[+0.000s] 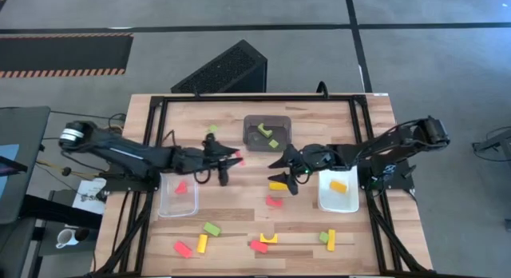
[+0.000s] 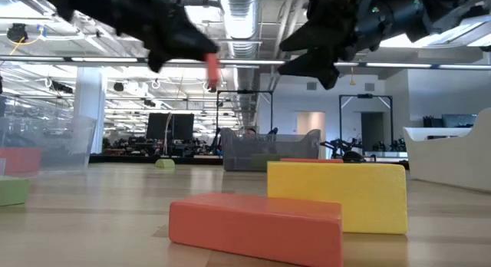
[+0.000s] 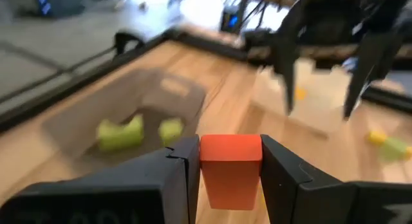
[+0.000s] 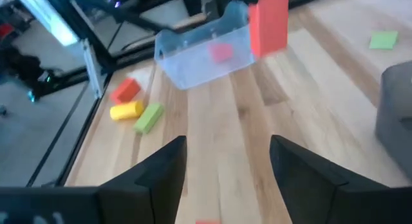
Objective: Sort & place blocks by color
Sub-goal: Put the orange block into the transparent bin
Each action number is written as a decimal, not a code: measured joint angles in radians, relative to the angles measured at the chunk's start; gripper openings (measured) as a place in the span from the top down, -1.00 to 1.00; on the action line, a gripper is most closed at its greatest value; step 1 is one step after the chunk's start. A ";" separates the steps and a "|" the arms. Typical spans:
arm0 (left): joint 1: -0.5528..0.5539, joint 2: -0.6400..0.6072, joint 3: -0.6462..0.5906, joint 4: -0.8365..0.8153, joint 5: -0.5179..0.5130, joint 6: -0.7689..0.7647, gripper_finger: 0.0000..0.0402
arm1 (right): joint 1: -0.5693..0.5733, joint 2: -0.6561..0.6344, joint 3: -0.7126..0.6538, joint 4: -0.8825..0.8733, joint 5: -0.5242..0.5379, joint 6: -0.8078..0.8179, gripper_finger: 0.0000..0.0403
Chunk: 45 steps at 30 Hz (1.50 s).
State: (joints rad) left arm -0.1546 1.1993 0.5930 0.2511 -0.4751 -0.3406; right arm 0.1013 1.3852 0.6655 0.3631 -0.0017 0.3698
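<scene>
The left pincer (image 1: pixel 231 158) hangs above the middle of the counter (image 1: pixel 239 230), pinching a red block (image 3: pixel 230 169) squarely between its fingers. Just across from it the right pincer (image 1: pixel 286 163) hovers with its fingers spread and nothing between them — a yellow block (image 1: pixel 278 185) and a red one (image 1: pixel 274 201) lie on the counter just below. The clear bin (image 1: pixel 178 196) beside the left arm holds one red block (image 1: pixel 181 187); the dark grey bin (image 1: pixel 266 132) holds green ones, the white bin (image 1: pixel 338 191) a yellow. More blocks are scattered along the near edge. The two pincers sit near each other — a careless swing toward the clear bin could, I judge, clip the right arm or shake the block loose.
</scene>
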 joint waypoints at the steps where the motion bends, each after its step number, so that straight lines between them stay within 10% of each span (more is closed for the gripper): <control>1: -0.018 -0.032 0.006 -0.098 -0.032 -0.041 0.56 | 0.006 -0.013 0.000 -0.022 0.000 0.000 -0.18; 8: -0.160 -0.157 0.072 -0.675 -0.256 -0.439 0.56 | 0.040 -0.040 0.000 -0.049 0.003 -0.001 -0.11; 22: -0.370 -0.160 0.152 -0.837 -0.238 -0.549 0.56 | 0.037 -0.040 0.000 -0.068 0.002 -0.042 -0.03; 33: -0.654 -0.133 0.303 -1.504 -0.161 -1.232 0.56 | 0.043 -0.040 0.000 -0.068 0.001 -0.056 0.02; 45: -0.795 -0.046 0.216 -1.525 -0.257 -1.498 0.36 | 0.043 -0.040 0.000 -0.050 0.002 -0.021 0.05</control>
State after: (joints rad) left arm -0.9493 1.1536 0.8093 -1.2738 -0.7325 -1.8383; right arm 0.1448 1.3453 0.6655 0.3130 0.0006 0.3485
